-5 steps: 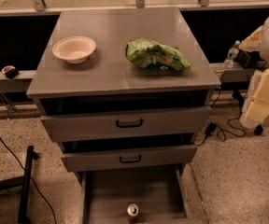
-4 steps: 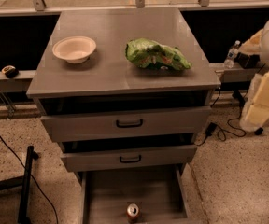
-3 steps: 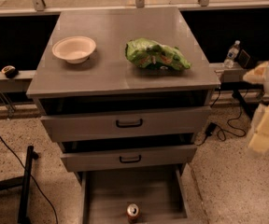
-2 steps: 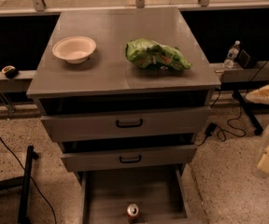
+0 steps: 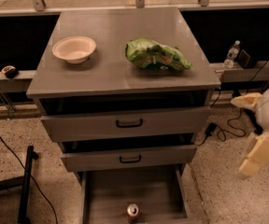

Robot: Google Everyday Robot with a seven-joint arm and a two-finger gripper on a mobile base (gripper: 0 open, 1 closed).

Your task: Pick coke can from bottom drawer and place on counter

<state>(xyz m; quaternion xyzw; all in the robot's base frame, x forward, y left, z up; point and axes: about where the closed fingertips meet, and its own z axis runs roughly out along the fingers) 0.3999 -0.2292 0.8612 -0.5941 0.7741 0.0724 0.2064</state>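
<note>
Counter point(image 5: 120, 71): bowl point(image 5: 74, 48), green bag point(image 5: 157, 56) | bottom drawer point(image 5: 120, 190) open, coke can point(image 5: 133, 212) upright at front | gripper point(image 5: 258, 154) far right, jaws unclear

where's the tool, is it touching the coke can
Apart. The camera view shows the tool at the right edge, above open floor, well clear of the coke can in the bottom drawer.

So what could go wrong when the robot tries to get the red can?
The pincer hangs far to the right of the cabinet, so it may bump the side wall of the bottom drawer coming in. The coke can stands upright near the drawer's front, and a nudge could tip it. On the counter, the can might knock the bowl or the green bag.
</note>
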